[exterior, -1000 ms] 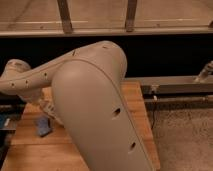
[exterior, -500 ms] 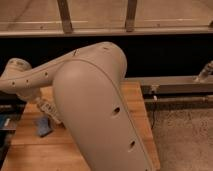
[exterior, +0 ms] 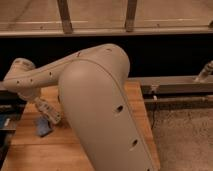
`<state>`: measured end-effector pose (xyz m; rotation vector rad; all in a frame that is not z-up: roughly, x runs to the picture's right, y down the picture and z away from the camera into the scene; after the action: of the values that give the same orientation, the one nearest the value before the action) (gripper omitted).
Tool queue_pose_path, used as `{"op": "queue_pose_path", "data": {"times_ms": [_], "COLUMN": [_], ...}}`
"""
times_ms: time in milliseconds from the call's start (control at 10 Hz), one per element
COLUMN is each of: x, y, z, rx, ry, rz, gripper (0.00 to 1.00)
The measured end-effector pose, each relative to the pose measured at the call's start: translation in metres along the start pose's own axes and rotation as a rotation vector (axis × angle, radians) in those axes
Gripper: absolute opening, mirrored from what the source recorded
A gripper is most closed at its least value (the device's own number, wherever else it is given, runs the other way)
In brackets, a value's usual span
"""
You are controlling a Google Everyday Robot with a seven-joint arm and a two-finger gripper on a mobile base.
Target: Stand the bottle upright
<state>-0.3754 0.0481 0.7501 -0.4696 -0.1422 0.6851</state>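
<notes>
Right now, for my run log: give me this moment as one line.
arm: hides most of table | gripper: well above table's left, blue object below | bottle: not visible

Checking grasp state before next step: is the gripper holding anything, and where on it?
Cannot be told. The gripper is well above the left of the wooden table, with a blue object below. The arm fills the view; no bottle shows.

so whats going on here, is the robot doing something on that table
The robot's big pale arm fills most of the view, bent over a wooden table. Its gripper is well above the table's left side, with a small blue object below. Whether it is holding anything cannot be made out. No bottle shows in this view; the arm hides much of the tabletop.
</notes>
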Motion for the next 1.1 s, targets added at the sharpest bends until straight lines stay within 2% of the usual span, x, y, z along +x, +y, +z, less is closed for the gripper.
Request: {"op": "queue_pose_path", "data": {"times_ms": [500,800,1100], "x": [-0.009,-0.016,-0.022], "y": [-0.002,-0.012,-0.020], "z": [-0.001,-0.001,0.004], "rx": [-0.003,0.033,0.048], "ry": [-0.023,-0.019,-0.024], "rz": [0.007,-0.019,-0.045], "gripper": [0.00,0.00,0.00]}}
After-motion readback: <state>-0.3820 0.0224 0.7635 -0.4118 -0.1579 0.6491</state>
